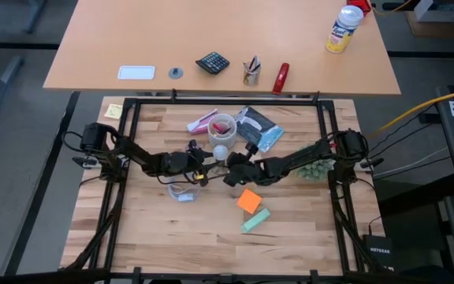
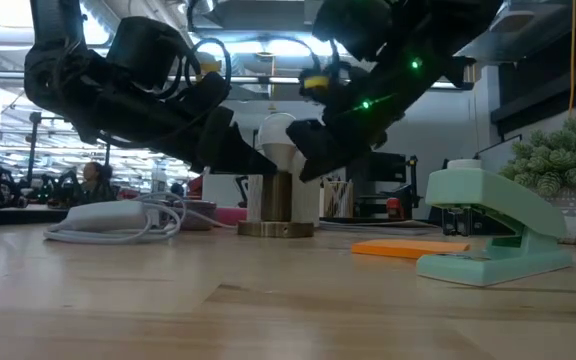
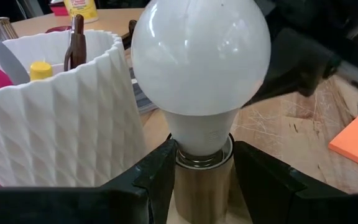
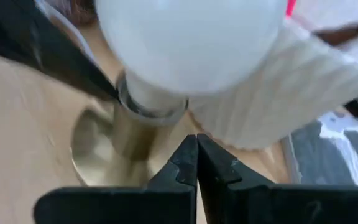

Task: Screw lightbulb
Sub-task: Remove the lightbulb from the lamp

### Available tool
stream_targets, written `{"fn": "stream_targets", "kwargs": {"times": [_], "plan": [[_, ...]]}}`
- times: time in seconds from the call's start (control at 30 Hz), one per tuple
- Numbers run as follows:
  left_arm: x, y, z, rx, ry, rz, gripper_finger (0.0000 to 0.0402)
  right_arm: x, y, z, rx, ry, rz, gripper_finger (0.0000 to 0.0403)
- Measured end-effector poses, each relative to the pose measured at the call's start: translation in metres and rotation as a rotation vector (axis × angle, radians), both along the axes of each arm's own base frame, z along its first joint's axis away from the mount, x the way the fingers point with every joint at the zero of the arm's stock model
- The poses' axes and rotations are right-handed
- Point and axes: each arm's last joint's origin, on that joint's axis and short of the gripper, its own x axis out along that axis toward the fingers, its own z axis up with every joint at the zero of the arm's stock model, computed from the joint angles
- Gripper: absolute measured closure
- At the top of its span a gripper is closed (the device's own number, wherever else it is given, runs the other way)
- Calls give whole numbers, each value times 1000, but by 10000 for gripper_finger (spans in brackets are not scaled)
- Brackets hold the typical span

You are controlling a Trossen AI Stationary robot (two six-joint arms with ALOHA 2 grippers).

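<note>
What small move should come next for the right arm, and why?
Probably open the right gripper and close it on the lightbulb to turn it. Its fingers are shut just beside the bulb, while the left gripper clamps the brass socket, and thread still shows.

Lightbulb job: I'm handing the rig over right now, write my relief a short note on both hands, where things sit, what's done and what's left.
Left hand: fingers either side of the brass socket, bracing it; it looks gripped, but contact is hard to confirm.
Right hand: shut, empty, just beside the lightbulb, not holding it.
Lightbulb: upright in the socket mid-table, next to the white ribbed cup. Its metal thread collar shows above the socket rim, so it looks seated but perhaps not fully screwed home.
Left: regrip the bulb with the right hand, finish turning if loose, then release both.
</note>
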Motion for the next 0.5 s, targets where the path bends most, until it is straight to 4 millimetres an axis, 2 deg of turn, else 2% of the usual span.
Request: {"fn": "stream_targets", "kwargs": {"times": [0.27,0.5], "plan": [[0,1,0,23,8,2,247,10,3,11,-30,-113,47,397],[0,0,0,28,10,0,247,11,3,13,-57,-118,73,397]]}}
